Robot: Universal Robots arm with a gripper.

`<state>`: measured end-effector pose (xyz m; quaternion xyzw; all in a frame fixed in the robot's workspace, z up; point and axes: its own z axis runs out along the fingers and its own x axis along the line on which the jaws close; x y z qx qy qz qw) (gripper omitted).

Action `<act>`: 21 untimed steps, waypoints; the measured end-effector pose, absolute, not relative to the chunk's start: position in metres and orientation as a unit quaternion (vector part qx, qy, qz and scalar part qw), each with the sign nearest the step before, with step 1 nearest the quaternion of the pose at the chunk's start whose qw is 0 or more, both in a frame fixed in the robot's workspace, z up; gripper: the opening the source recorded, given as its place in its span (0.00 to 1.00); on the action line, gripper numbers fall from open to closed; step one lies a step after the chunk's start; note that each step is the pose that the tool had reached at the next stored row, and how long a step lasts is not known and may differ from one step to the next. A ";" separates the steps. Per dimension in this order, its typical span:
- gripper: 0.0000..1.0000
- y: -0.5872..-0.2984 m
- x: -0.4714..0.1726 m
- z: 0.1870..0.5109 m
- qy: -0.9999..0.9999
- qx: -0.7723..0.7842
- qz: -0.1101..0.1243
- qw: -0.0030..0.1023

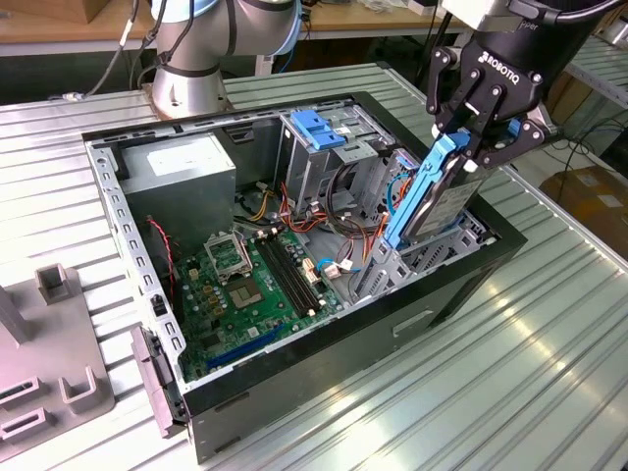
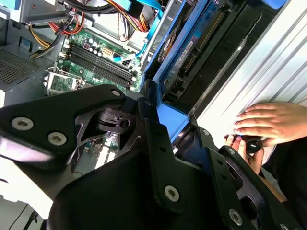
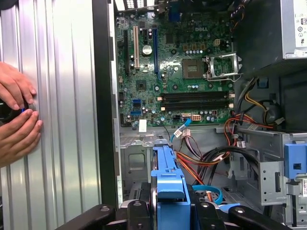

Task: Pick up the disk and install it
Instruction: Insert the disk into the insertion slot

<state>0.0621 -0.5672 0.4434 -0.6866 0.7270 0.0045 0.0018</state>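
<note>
Exterior view: clenching the flat silver-grey metal disk with blue rails (image 1: 442,201) in the black claw (image 1: 481,145), over the open black computer box (image 1: 343,365). Second wrist view: tilting near the green board (image 2: 103,57). First wrist view: needing slow, straight pushing (minding orange wires (image 3: 189,160)).

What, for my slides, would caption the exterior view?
Pincer grips the disk, standing on edge, lower end inside the open case.

In the exterior view, the open computer case (image 1: 294,363) sits mid-frame on the table (image 1: 549,373). Inside, the motherboard (image 1: 260,285) lies centre-left, the power supply (image 1: 186,172) behind it at upper left, the drive cage (image 1: 319,147) at upper centre. The disk (image 1: 442,206) stands tilted in the case's right end, its top clamped in the gripper (image 1: 483,145) at upper right.
</note>
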 end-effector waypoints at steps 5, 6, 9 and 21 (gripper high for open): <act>0.37 -0.567 0.062 0.441 0.727 -0.687 0.004 0.002; 0.37 -0.567 0.062 0.440 0.727 -0.687 0.004 0.002; 0.37 -0.567 0.062 0.438 0.727 -0.687 0.004 0.002; 0.37 -0.567 0.062 0.431 0.727 -0.687 0.004 0.002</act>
